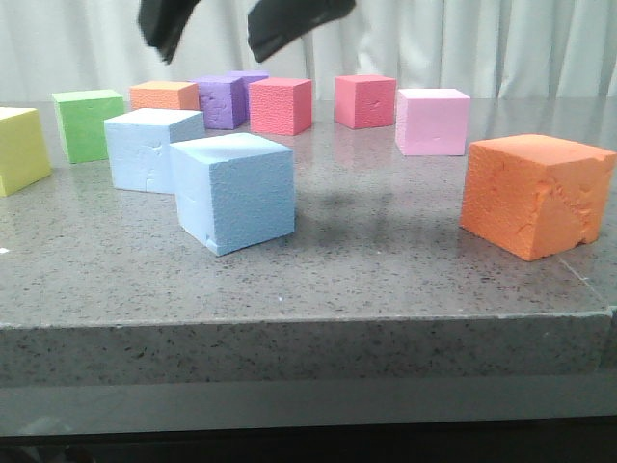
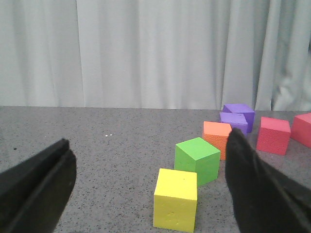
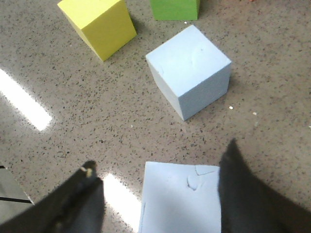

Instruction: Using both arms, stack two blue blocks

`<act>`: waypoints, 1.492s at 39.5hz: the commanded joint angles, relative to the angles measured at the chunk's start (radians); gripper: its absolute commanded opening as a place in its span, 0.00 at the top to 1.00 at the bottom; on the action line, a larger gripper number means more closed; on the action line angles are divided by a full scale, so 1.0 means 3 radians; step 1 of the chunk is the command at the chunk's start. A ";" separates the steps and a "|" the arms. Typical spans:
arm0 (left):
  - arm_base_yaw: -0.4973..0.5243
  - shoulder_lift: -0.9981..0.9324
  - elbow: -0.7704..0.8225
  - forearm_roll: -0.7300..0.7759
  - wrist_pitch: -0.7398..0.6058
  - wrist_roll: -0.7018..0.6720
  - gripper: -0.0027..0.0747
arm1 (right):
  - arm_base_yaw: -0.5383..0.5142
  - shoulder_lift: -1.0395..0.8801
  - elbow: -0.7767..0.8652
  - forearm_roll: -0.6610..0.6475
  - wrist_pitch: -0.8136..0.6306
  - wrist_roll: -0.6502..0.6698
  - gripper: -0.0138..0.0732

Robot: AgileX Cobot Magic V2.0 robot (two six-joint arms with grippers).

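Across the lower half of the front frame runs the grey speckled worktop (image 1: 386, 289). At right sits the orange cube (image 1: 536, 193). Left of centre stand the two blue blocks: the pebbled blue block (image 1: 234, 191) nearest the camera, the smooth blue block (image 1: 150, 149) just behind it to the left, both resting on the stone, unstacked. Upper centre, the right pincer (image 1: 231, 24) hangs spread wide above them, holding nothing. The left pincer (image 2: 148, 189) is likewise released, framing the yellow cube (image 2: 176, 206).

Pale pleated curtain (image 2: 146, 53) hangs behind the speckled grey table (image 1: 386, 280).
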 commanded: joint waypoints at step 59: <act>-0.0509 0.1353 -0.1023 -0.0223 0.0270 0.0064 0.19 | -0.1976 -0.3401 0.2628 -0.0319 -0.0408 -0.0182 0.91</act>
